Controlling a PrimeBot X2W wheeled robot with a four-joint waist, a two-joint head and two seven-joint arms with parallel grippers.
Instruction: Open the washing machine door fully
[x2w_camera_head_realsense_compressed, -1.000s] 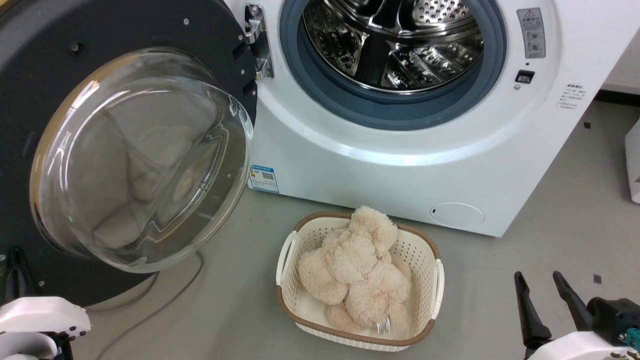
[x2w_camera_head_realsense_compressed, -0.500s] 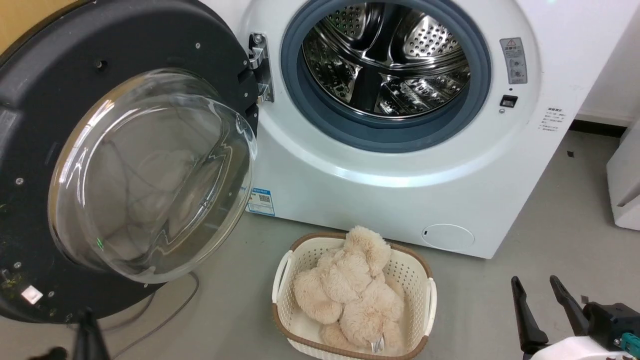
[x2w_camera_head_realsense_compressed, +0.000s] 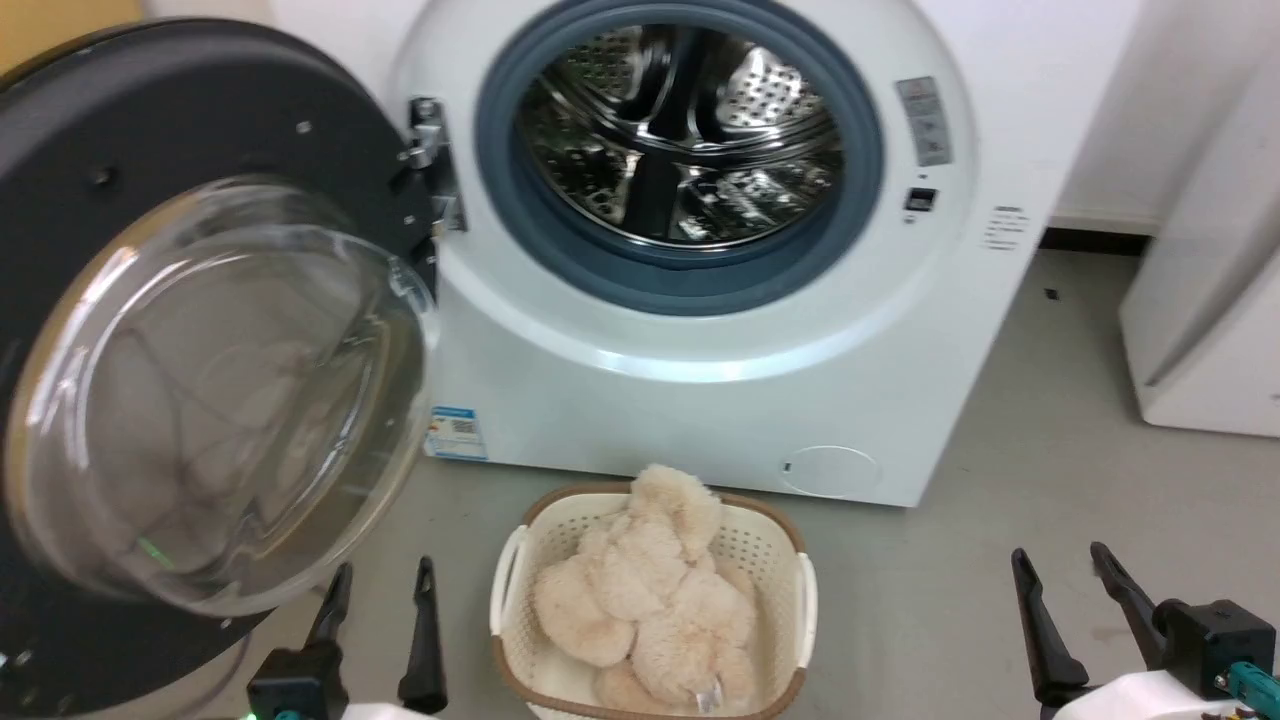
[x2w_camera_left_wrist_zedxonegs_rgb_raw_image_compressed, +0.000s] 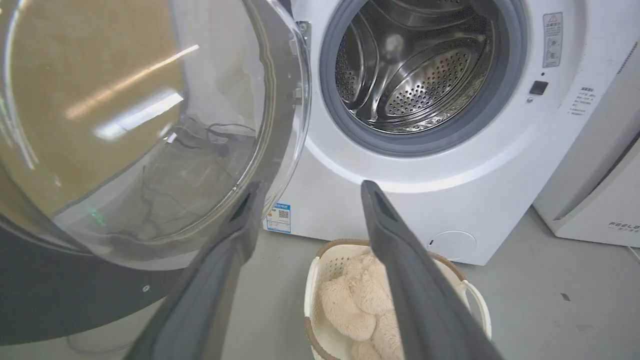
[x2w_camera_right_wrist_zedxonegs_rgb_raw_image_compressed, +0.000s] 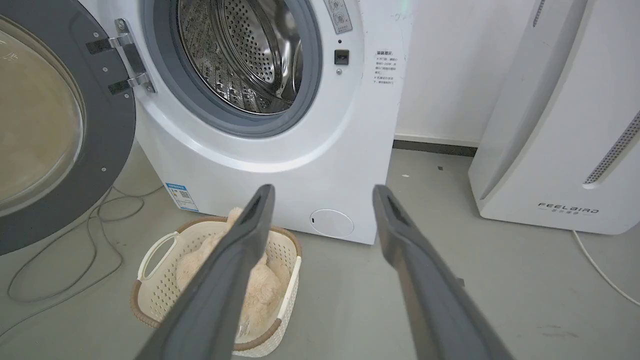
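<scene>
Both claws are spread wide with nothing in them: left gripper (x2w_camera_head_realsense_compressed: 383, 578) at 7 o'clock in the head view, right gripper (x2w_camera_head_realsense_compressed: 1058, 562) at 5. Between them at 6, a white basket (x2w_camera_head_realsense_compressed: 806, 600) holds a fluffy beige plush (x2w_camera_head_realsense_compressed: 640, 590). Past that, the washing machine (x2w_camera_head_realsense_compressed: 700, 400) sits at 12, drum exposed. I see the washing machine door (x2w_camera_head_realsense_compressed: 200, 120) swung out on its hinge at 9, near my left gripper.

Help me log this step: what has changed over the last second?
The head camera moved, so the whole scene slid left and down. The left pincer moved further into the head view at lower left, open, holding nothing. Unchanged: the washing machine door swung wide, the right pincer open, the plush toy in the basket before the washing machine.
</scene>
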